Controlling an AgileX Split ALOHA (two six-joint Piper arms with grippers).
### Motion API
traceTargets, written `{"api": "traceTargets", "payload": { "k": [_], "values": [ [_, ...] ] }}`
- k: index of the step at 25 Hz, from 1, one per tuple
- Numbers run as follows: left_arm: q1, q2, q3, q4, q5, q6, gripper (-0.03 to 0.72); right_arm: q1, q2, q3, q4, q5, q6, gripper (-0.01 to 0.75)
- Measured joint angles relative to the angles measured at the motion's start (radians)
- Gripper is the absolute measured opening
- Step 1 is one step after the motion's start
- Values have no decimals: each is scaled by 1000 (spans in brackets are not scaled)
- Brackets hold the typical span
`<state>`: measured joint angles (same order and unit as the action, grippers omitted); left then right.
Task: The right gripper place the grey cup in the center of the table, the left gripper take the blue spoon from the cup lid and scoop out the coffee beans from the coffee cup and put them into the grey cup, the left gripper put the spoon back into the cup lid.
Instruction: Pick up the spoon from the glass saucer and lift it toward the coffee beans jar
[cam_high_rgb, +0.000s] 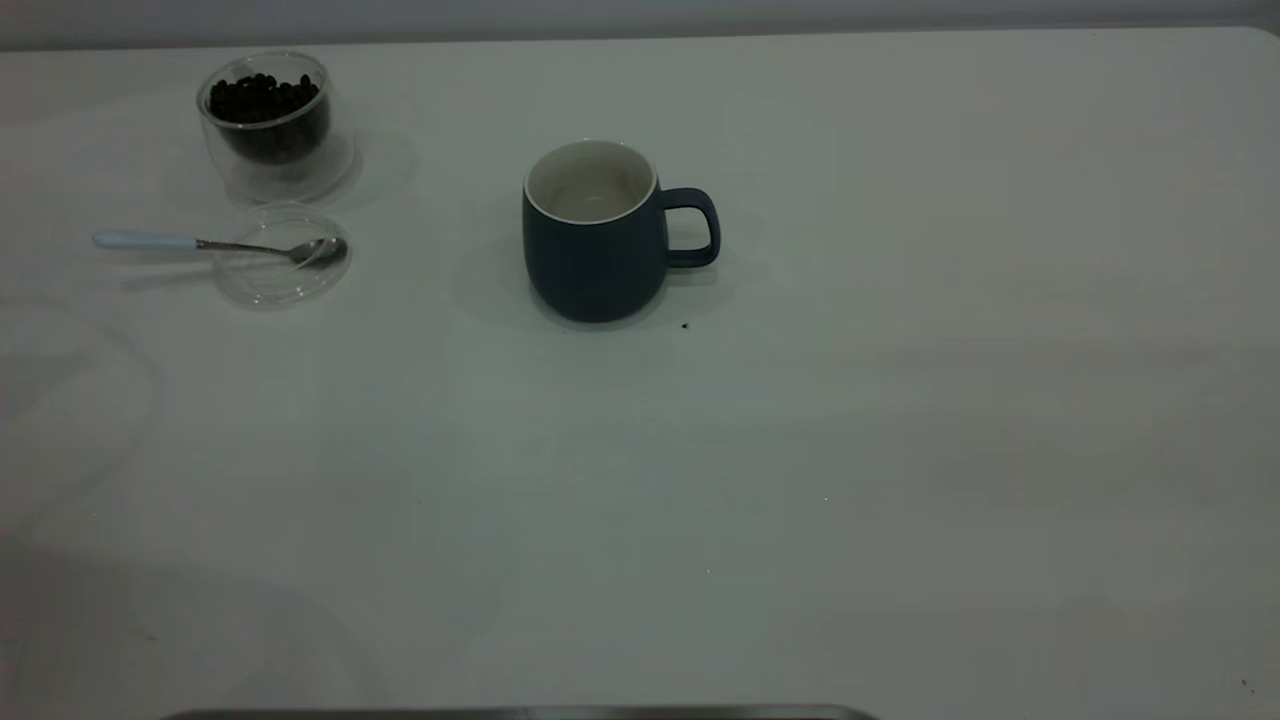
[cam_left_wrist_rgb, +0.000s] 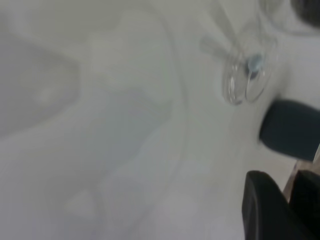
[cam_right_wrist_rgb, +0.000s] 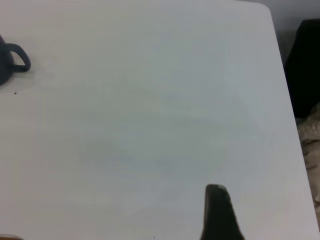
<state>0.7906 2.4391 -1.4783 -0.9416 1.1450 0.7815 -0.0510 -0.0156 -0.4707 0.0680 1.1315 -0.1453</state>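
exterior: grey cup (cam_high_rgb: 597, 235) upright mid-table (cam_high_rgb: 900, 450), handle right. Coffee cup (cam_high_rgb: 268, 122) with coffee beans (cam_high_rgb: 265, 98) far left; blue spoon (cam_high_rgb: 215, 243) bowl resting in cup lid (cam_high_rgb: 285, 262) just in front. No arms visible.
left wrist: left gripper (cam_left_wrist_rgb: 282, 205) well apart from the lid and spoon; fingers' spread can't tell.
right wrist: right gripper (cam_right_wrist_rgb: 218, 212), one finger visible, far from cup; can't tell.

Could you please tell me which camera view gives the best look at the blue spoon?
The exterior view: the blue spoon shows whole, its bowl resting in the cup lid and its pale handle sticking out over the table. The left wrist view shows it only blurred, far off. The right wrist view does not show it.
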Motion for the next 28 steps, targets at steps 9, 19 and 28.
{"api": "traceTargets", "payload": {
  "k": [9,19,28],
  "values": [
    [-124,19,-149,12,14,-2,185,0,0,0,0,0,0,453],
    [-334,-44,-315,255,21,-83,76,0,0,0,0,0,0,453],
    [-357,-289,-242,380,21,-260,68,0,0,0,0,0,0,453]
  ]
}}
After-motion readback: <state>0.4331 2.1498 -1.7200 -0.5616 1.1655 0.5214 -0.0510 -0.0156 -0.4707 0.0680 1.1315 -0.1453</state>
